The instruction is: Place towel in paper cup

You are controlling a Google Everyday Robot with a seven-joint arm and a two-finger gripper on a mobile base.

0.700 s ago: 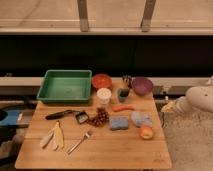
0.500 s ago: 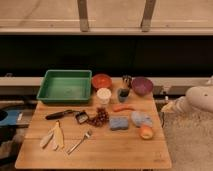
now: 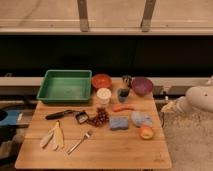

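A white paper cup (image 3: pixel 103 95) stands upright near the back middle of the wooden table (image 3: pixel 125 150). A crumpled pale blue towel (image 3: pixel 140 118) lies on the table to the right of the cup and nearer the front. My white arm (image 3: pixel 200 99) comes in from the right edge. Its gripper (image 3: pixel 168 106) hangs just off the table's right side, apart from the towel and the cup.
A green tray (image 3: pixel 65 86) sits at the back left, with a red bowl (image 3: pixel 102 80), a dark cup (image 3: pixel 123 93) and a purple bowl (image 3: pixel 142 85) along the back. A carrot (image 3: pixel 123 107), blue sponge (image 3: pixel 119 123), orange fruit (image 3: pixel 146 132), grapes (image 3: pixel 99 118), peeler (image 3: pixel 62 114), banana (image 3: pixel 54 136) and fork (image 3: pixel 80 142) lie around.
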